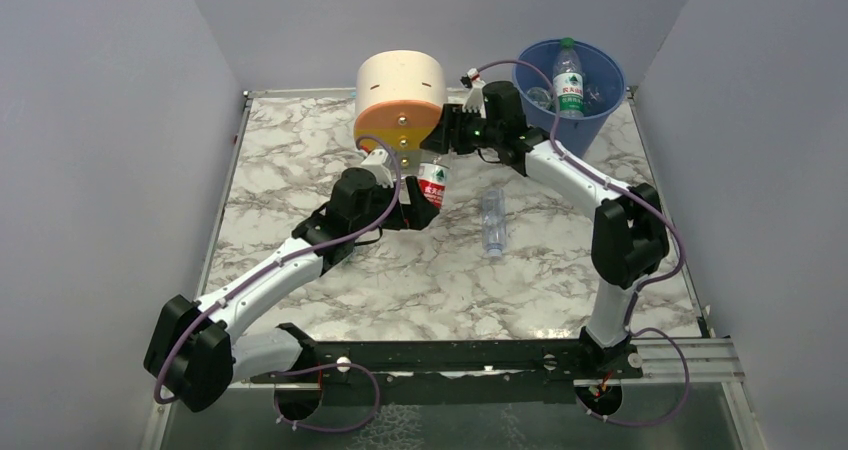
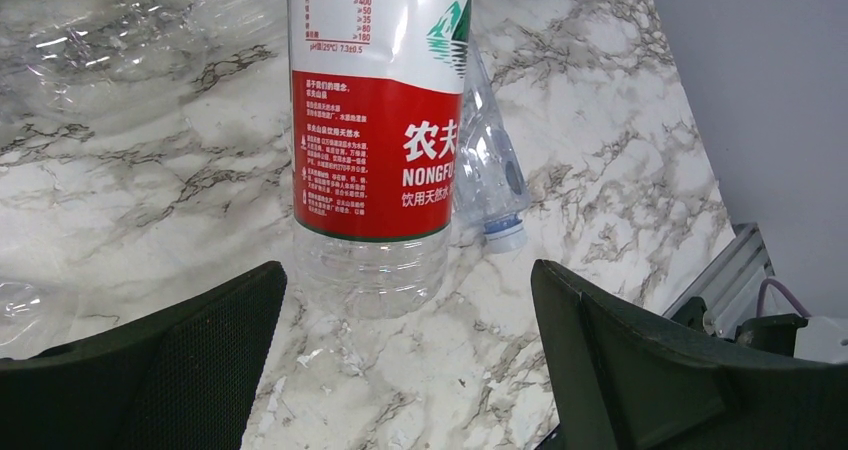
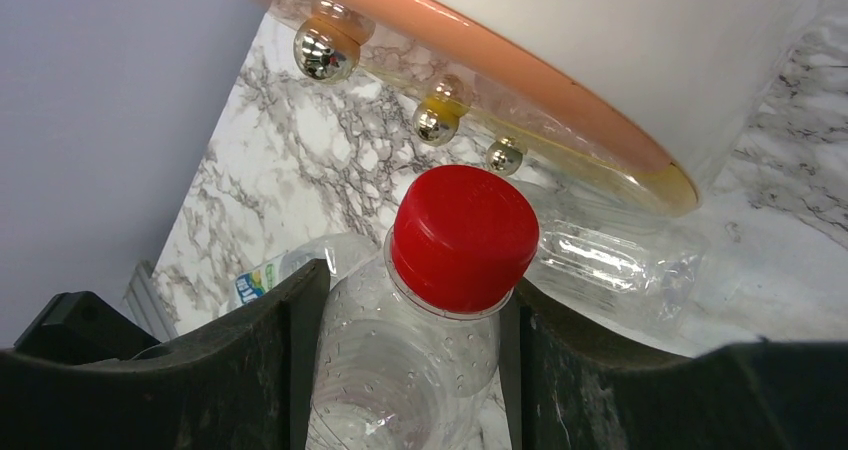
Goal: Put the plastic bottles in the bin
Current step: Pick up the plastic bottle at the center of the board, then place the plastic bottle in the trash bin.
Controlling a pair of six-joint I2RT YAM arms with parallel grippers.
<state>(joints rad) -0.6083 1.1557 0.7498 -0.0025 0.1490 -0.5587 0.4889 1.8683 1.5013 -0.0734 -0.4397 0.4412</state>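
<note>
Grasp on an upright bottle, shown from three views. Right tool (image 3: 410, 315) is clenched on the shoulder of the red-capped bottle (image 3: 462, 235), just under the cap — a high hold that keeps the bottle vertical and leaves its labelled body free. Left tool (image 2: 408, 275) stands released, its fingers (image 2: 150, 360) spread to either side of the bottle's base and touching nothing, so the right arm alone appears to bear it. The base is clear of the counter (image 2: 130, 190). Bin (image 1: 600, 120) stands at the far right corner, well apart, with a green-capped bottle (image 1: 567, 75) upright inside. A clear bottle (image 1: 492, 220) lies on the counter between the arms — not yet binned. Drawer unit (image 1: 400, 90) stands just behind the grasp.
</note>
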